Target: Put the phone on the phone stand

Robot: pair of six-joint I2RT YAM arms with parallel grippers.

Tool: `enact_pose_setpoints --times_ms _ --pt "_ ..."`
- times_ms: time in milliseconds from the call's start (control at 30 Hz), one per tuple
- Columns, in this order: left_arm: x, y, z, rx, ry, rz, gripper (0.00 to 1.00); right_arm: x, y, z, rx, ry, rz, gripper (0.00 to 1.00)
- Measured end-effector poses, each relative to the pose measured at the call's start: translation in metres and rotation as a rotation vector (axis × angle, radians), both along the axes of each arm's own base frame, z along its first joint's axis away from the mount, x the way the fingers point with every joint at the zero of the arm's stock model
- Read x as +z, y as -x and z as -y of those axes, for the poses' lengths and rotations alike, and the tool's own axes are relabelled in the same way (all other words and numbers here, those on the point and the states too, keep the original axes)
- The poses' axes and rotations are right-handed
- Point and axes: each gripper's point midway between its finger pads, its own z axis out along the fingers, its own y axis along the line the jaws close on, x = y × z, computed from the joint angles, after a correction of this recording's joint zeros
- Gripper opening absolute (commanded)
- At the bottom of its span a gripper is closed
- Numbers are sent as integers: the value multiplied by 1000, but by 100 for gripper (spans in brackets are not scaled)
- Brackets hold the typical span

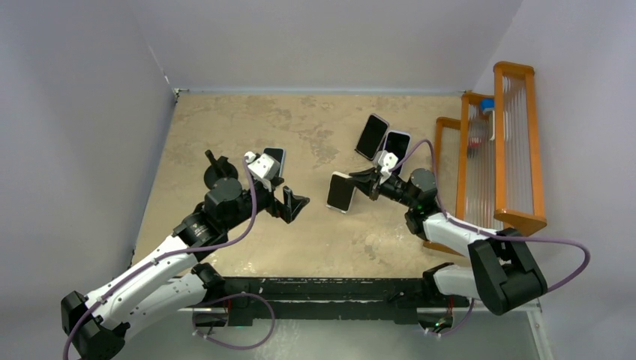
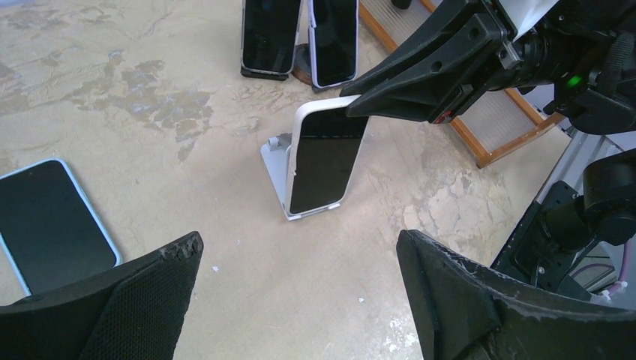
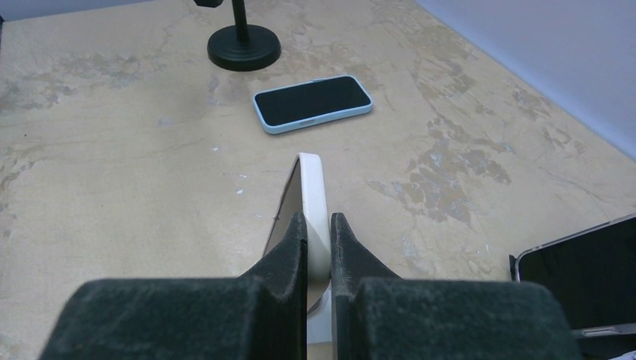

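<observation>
A white-cased phone (image 2: 328,161) stands upright, screen toward the left wrist camera. Its bottom edge sits at the lip of a small white phone stand (image 2: 276,154). My right gripper (image 3: 319,232) is shut on the phone's top edge (image 3: 310,187), one finger on each face. From above, the phone (image 1: 341,193) is at the table's middle with the right gripper (image 1: 358,181) at its right side. My left gripper (image 1: 292,204) hovers left of it, open wide and holding nothing, its fingertips (image 2: 180,251) spread over bare table.
A blue-cased phone (image 3: 313,103) lies flat to the left, next to a black round-based stand (image 3: 244,52). Two dark phones (image 1: 371,136) (image 1: 396,145) lean on stands behind. An orange slatted rack (image 1: 499,150) lines the right wall.
</observation>
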Motion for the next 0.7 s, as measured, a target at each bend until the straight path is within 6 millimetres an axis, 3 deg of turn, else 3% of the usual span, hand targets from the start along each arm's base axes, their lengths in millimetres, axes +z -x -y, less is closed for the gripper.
enact_pose_setpoints --times_ms 367,467,600,633,700 --pt "1 0 0 1 2 1 100 -2 -5 -3 -1 -20 -2 0" --pt "1 1 -1 1 1 0 100 -2 -6 -3 -3 -24 -2 24" --pt "0 1 -1 1 -1 -2 100 -3 -9 -2 -24 -22 -4 42" --pt "0 1 -1 2 -1 -1 100 -3 -9 -2 -24 -22 -5 65" --pt "1 1 -2 4 1 1 100 -1 -9 0 -42 -23 -13 72"
